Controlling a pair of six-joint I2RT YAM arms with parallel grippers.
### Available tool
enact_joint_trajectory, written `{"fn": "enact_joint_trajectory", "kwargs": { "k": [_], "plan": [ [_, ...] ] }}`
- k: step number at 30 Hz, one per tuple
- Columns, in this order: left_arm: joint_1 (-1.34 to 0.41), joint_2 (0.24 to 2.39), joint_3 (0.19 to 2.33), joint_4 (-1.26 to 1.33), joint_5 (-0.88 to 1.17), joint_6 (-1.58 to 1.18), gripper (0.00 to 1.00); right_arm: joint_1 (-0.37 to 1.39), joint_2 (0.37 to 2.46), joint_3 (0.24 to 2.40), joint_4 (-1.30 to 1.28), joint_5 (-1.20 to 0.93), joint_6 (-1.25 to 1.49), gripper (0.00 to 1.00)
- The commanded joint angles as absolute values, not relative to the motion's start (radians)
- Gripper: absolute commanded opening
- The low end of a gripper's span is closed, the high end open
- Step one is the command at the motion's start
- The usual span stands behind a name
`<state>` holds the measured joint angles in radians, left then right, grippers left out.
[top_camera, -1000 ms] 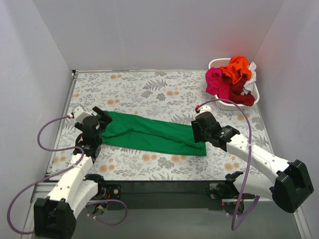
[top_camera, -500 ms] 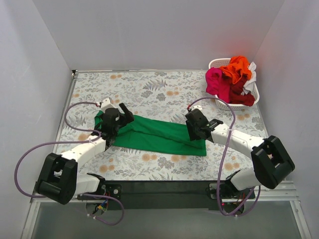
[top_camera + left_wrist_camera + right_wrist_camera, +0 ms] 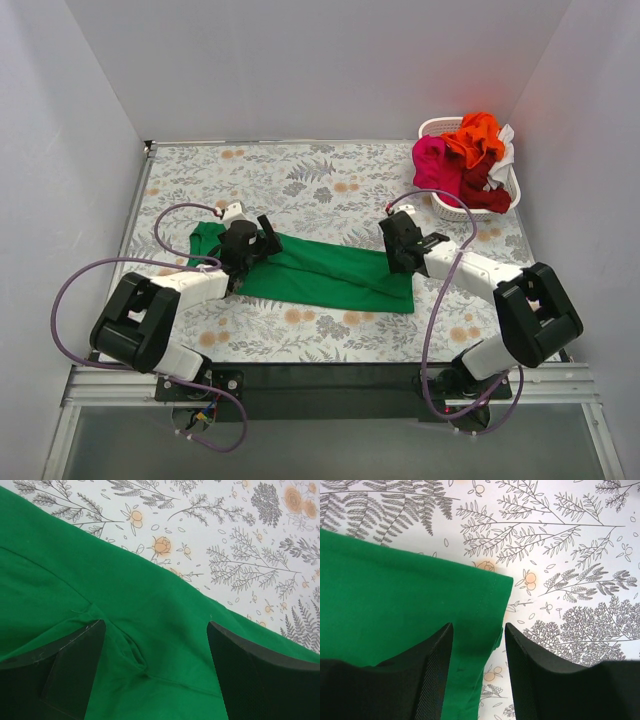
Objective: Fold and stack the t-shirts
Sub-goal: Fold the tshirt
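Observation:
The green t-shirt (image 3: 320,270) lies flat on the table as a long band folded lengthwise. My left gripper (image 3: 258,243) is open and low over its left part. In the left wrist view the gripper (image 3: 156,625) has green cloth (image 3: 100,580) with a small pucker and a seam between the fingers. My right gripper (image 3: 402,258) is partly open and closing at the shirt's right end. In the right wrist view the gripper (image 3: 479,626) straddles the hemmed edge of the cloth (image 3: 395,595). Neither gripper holds anything.
A white plastic basket (image 3: 432,127) stands at the back right, heaped with an orange shirt (image 3: 478,135), a magenta one (image 3: 432,160), a dark red one (image 3: 482,188) and a white one (image 3: 505,150). Grey walls enclose the floral table (image 3: 300,175).
My left gripper has moved right, from the shirt's left end to over its left part. My right gripper has shifted slightly back at the right end. The shirt has hardly moved.

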<state>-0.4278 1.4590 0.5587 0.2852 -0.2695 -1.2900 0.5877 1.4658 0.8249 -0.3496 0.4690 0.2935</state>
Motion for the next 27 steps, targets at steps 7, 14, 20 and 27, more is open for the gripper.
{"fn": "enact_joint_trajectory", "kwargs": {
  "k": [7, 14, 20, 27],
  "plan": [
    [-0.431, 1.457, 0.561, 0.288, -0.367, -1.281, 0.68, 0.528, 1.543, 0.862, -0.259, 0.446, 0.259, 0.33],
    [-0.431, 1.465, 0.568, 0.210, -0.442, -1.312, 0.60, 0.500, 1.582, 0.868, -0.241, 0.431, 0.250, 0.05],
    [-0.449, 1.401, 0.554, 0.155, -0.460, -1.333, 0.62, 0.483, 1.635, 0.903, -0.230, 0.416, 0.238, 0.01],
    [-0.480, 1.351, 0.577, 0.065, -0.525, -1.330, 0.64, 0.465, 1.678, 0.922, -0.212, 0.393, 0.230, 0.01]
  ]
}}
